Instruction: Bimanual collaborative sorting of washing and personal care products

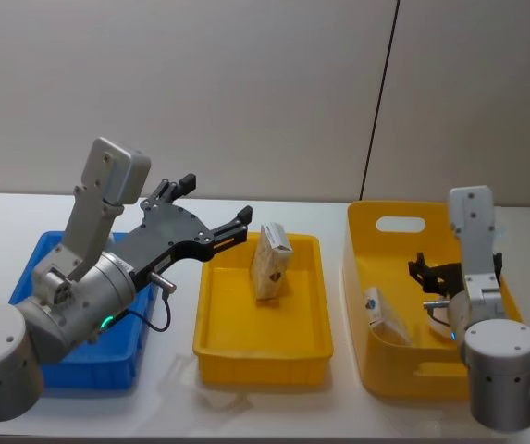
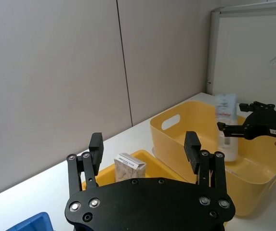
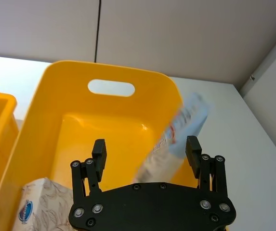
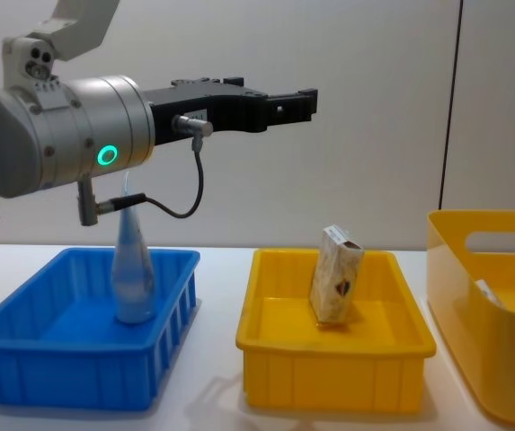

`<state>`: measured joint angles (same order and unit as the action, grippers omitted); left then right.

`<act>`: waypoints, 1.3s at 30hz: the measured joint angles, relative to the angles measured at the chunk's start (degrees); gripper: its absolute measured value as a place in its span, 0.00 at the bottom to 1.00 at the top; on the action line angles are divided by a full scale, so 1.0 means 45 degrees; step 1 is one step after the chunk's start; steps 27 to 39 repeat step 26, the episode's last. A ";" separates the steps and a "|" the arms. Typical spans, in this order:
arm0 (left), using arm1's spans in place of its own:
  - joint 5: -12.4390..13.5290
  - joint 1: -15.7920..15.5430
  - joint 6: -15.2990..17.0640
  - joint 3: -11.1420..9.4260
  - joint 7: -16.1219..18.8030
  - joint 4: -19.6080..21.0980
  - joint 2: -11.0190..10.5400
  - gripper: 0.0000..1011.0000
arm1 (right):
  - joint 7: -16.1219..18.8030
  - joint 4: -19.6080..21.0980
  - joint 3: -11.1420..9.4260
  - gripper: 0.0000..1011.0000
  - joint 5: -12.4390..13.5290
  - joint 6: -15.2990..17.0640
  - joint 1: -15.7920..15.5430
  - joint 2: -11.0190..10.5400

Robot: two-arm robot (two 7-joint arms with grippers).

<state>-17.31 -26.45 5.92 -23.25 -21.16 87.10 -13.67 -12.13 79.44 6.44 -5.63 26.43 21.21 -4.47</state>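
A: Bins, near row, left to right?

B: Blue bin (image 4: 23, 355) on the left, low yellow tray (image 4: 329, 373) in the middle, deep yellow tub (image 1: 375, 370) with a handle slot on the right, all on a white table (image 1: 255, 407).

A: Where are the products?

B: One pale blue tube (image 4: 133, 269) stands upright in the blue bin, cap down. A printed carton (image 1: 271, 261) stands on end in the tray, toward its far side. A flat pack (image 1: 385, 314) leans against the tub's left wall.

A: And the left gripper (image 1: 216, 199)?

B: Raised well above the gap between the blue bin and the tray, pointing right and away. Fingers spread wide, nothing between them.

A: The right gripper (image 3: 146, 147)?

B: Over the tub, on its right side. Fingers parted. A second tube (image 3: 183, 125), blurred, is tilted just beyond them, close to one finger; I cannot tell if it touches it.

A: Farther back?

B: Grey wall panels (image 1: 246, 83) with a dark seam.
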 joint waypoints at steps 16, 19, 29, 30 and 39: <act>-0.0001 0.0000 0.0000 -0.0001 0.0000 0.0000 0.0000 0.99 | 0.0587 0.0420 -0.0011 0.99 0.0034 -0.0840 -0.0141 -0.0101; 0.0000 0.0000 0.0000 -0.0001 -0.0001 0.0000 0.0001 0.99 | 0.0640 0.0468 -0.0018 0.99 0.0052 -0.0914 -0.0161 -0.0110; 0.0000 0.0000 0.0000 0.0000 -0.0001 0.0000 -0.0001 0.99 | 0.0756 0.0578 -0.0038 0.99 0.0086 -0.1078 -0.0200 -0.0133; 0.0000 0.0000 0.0000 0.0000 -0.0001 0.0000 -0.0001 0.99 | 0.0756 0.0578 -0.0038 0.99 0.0086 -0.1078 -0.0200 -0.0133; 0.0000 0.0000 0.0000 0.0000 -0.0001 0.0000 -0.0001 0.99 | 0.0756 0.0578 -0.0038 0.99 0.0086 -0.1078 -0.0200 -0.0133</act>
